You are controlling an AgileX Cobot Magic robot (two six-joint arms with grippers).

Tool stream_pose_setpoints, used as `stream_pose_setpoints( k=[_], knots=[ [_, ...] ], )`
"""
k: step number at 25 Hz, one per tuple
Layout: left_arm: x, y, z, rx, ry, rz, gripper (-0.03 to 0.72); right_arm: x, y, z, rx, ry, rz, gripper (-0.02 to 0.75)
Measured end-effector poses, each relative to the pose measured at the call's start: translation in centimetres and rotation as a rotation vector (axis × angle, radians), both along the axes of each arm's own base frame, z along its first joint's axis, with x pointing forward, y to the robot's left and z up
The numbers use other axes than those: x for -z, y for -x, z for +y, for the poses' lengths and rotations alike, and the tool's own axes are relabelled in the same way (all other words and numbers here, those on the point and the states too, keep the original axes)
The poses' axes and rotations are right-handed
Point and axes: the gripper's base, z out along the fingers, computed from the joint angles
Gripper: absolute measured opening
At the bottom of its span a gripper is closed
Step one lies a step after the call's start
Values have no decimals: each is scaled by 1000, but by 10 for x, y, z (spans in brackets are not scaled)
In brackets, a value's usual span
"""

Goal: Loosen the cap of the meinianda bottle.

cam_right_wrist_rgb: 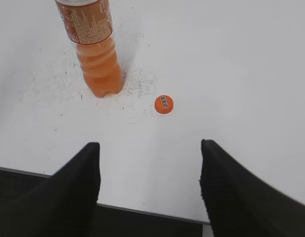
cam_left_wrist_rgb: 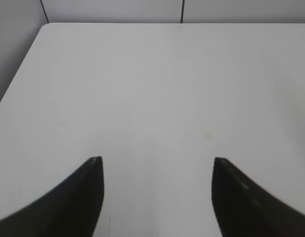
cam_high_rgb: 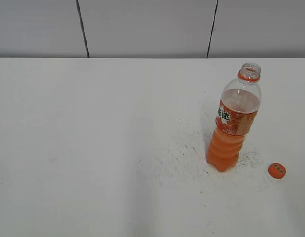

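Note:
The meinianda bottle (cam_high_rgb: 233, 121) stands upright on the white table, right of the middle, with its neck open and no cap on it. Its lower body shows in the right wrist view (cam_right_wrist_rgb: 93, 47). The orange cap (cam_high_rgb: 277, 170) lies flat on the table to the right of the bottle's base, also seen in the right wrist view (cam_right_wrist_rgb: 163, 104). My right gripper (cam_right_wrist_rgb: 150, 148) is open and empty, above the table's near edge, short of the cap. My left gripper (cam_left_wrist_rgb: 157, 160) is open and empty over bare table. Neither gripper shows in the exterior view.
The white table (cam_high_rgb: 93, 148) has dark scuff marks around the bottle's base. A grey panelled wall (cam_high_rgb: 142, 24) runs along the far edge. The table's near edge (cam_right_wrist_rgb: 142, 210) shows under the right gripper, its left edge (cam_left_wrist_rgb: 19, 74) in the left wrist view.

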Motion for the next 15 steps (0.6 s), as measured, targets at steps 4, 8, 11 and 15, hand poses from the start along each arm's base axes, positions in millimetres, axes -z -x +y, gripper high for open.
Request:
stream_pose_setpoints(
  k=[4,8,11,15],
  knots=[
    [0,0,0,-41,0,-1,515,0,0,0,0,-1,-1,471],
    [0,0,0,-51,0,-1,508,0,0,0,-1,-2,-1,471],
    [0,0,0,-51,0,-1,502,0,0,0,-1,-2,-1,471],
    [0,0,0,-51,0,-1,498,0,0,0,-1,-2,-1,471]
  ],
)
